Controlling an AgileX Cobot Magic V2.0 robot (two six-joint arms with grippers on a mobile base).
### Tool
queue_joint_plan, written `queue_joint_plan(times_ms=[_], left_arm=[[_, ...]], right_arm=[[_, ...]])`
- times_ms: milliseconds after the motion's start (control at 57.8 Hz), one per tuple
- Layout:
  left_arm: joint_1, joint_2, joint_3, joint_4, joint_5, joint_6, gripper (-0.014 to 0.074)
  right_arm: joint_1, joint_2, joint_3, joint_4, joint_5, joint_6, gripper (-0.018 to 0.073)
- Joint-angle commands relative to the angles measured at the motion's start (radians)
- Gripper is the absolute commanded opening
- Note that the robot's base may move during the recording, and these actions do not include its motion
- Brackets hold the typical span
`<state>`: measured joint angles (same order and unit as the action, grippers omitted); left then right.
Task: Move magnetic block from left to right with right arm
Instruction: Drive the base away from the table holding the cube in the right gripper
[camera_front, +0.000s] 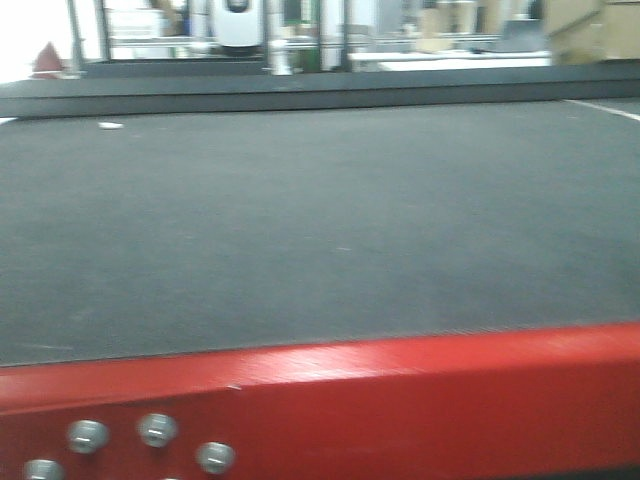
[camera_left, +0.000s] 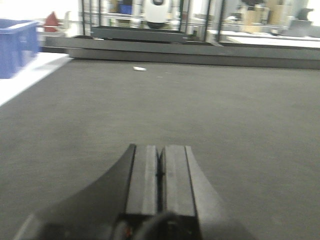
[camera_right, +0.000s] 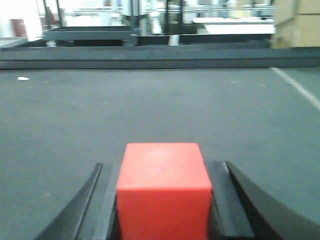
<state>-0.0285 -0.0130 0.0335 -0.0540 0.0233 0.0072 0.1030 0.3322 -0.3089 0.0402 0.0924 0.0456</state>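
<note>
In the right wrist view the magnetic block (camera_right: 164, 190), a plain red cube, fills the space between the two black fingers of my right gripper (camera_right: 164, 167), which is shut on it well above the dark grey mat (camera_right: 160, 110). My left gripper (camera_left: 160, 150) shows in the left wrist view with its two pads pressed together and nothing between them, well above the same mat (camera_left: 200, 100). Neither gripper nor the block appears in the front view, which shows the mat (camera_front: 320, 220).
A glossy red table edge with metal bolts (camera_front: 320, 400) runs along the near side. A blue crate (camera_left: 17, 47) stands at the far left. A small white scrap (camera_left: 139, 69) lies on the mat far back. A raised dark ledge (camera_right: 160, 57) borders the far side.
</note>
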Motion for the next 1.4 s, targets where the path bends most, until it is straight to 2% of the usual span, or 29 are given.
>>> queue_joint_plan(times_ms=[0,1384], left_arm=[[0.002,-0.013,0.007,-0.003,-0.080,-0.007,-0.0126],[0.002,-0.013,0.007,-0.003,-0.080,-0.007,-0.0126]], right_arm=[[-0.008,0.003,-0.030,-0.001,-0.083,-0.008,0.0234],[-0.008,0.003,-0.030,-0.001,-0.083,-0.008,0.0234]])
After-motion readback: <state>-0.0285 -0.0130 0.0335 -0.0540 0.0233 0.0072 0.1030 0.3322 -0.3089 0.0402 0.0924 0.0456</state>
